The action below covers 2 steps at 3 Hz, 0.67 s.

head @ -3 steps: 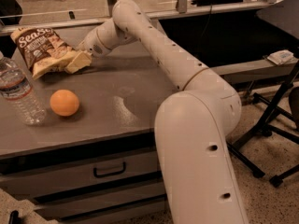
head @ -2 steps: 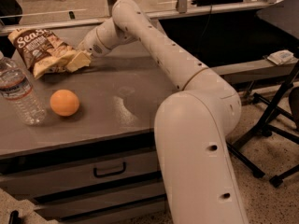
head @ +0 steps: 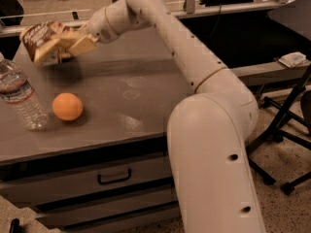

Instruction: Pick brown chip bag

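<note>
The brown chip bag [head: 44, 41] is held in the air above the far left of the grey table [head: 146, 96], tilted, its dark brown top to the left and pale yellow bottom toward the gripper. A shadow lies on the table under it. My gripper [head: 73, 45] is shut on the bag's right side, at the end of the white arm [head: 165, 38] that reaches in from the right.
An orange [head: 67, 106] lies on the table near the front left. A clear water bottle [head: 19, 93] stands at the left edge beside it. Drawers [head: 114, 177] sit under the tabletop. A black stand [head: 286, 130] is on the floor at the right.
The chip bag has been lifted off the table by the gripper and now hangs above it. The orange and the bottle have not moved.
</note>
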### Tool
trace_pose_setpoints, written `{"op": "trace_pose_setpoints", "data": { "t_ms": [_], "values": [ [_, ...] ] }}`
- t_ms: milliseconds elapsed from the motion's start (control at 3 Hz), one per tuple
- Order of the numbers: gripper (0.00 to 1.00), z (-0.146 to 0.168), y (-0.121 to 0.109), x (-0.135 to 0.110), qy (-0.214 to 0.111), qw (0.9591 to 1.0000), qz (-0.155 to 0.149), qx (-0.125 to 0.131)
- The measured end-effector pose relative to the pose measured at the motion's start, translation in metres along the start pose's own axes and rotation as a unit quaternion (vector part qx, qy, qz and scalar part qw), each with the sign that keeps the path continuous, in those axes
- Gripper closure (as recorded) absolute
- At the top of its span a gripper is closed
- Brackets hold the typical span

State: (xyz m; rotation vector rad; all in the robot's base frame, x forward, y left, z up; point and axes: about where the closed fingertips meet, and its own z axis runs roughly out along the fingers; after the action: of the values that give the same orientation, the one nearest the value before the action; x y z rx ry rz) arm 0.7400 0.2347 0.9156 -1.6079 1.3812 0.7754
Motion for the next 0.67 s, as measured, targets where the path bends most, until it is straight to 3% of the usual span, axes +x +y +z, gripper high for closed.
{"op": "trace_pose_setpoints", "data": {
  "t_ms": [333, 667],
  "values": [
    [1.0, -0.071, 0.009, -0.096, -0.048, 0.9935, -0.103, -0.007],
    [1.0, -0.114, 0.015, -0.152, -0.062, 0.9847, -0.162, 0.005]
  ]
}}
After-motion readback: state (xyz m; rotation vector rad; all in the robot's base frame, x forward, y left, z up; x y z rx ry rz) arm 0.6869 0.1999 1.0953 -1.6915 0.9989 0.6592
